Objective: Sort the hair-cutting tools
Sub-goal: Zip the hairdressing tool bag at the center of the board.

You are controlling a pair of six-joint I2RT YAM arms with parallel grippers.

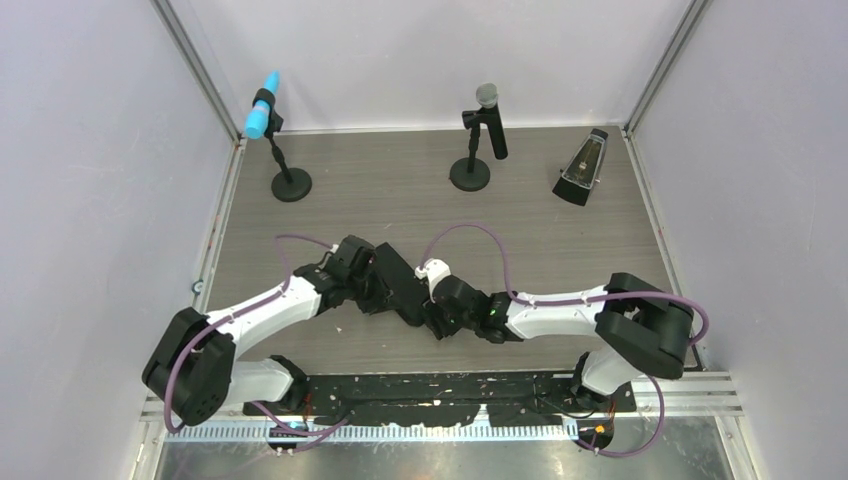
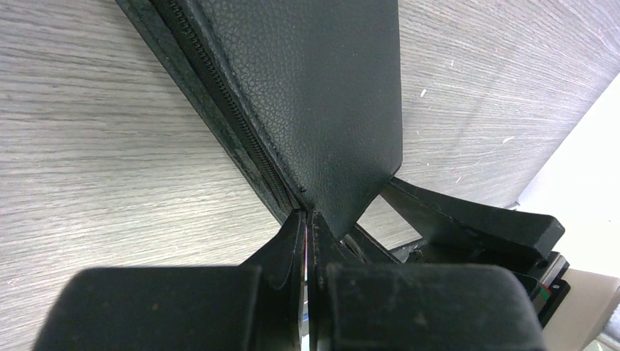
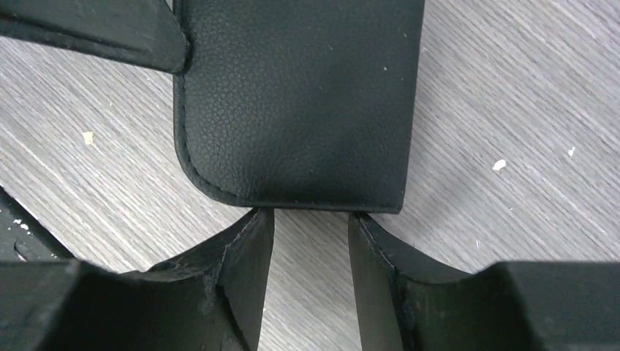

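The left gripper [image 2: 307,216] was clamped on the black zip case [image 2: 314,88], while the right gripper [image 3: 309,217] stood half-open at its near-right end.

From above, the two wrists cover part of the black zip case [image 1: 400,285] and both sets of fingertips, and the pale flecks [image 1: 437,402] on the dark strip [image 1: 500,385] at the near edge are too small to identify. In the left wrist view the case runs off the top edge with its inside hidden, and the left gripper [image 2: 307,219] is a close blur whose pressed-together tips hide whatever lies between them. In the right wrist view the case is cut off at the top, the right gripper [image 3: 311,223] at the bottom, and the white specks [image 3: 499,164] nearby are too small to name
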